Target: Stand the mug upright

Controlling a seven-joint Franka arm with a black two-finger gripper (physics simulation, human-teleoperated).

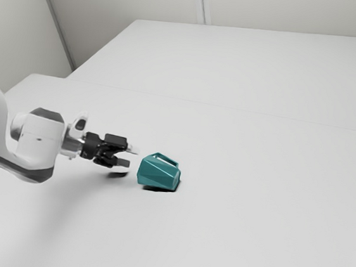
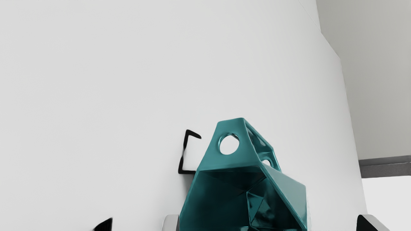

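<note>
- Evidently the mug is down on its side on the bench, just below and left of the exterior frame's middle, handle uppermost.
- Its mouth faces the end effector, which is wide and holds nothing, pointing nearly level from the left of that frame.
- Seen from the wrist, one fingertip is close by the mug's wall and the other leaves a broader gap; centring before going further in would be wise.
- Best to advance slowly, both fingers outside the rim, as a nudge could slide the mug away.
- Once it is gripped, lift slightly, then tip the hand downward so the mouth swings up, and lower until the base sits flat before letting go.
</note>
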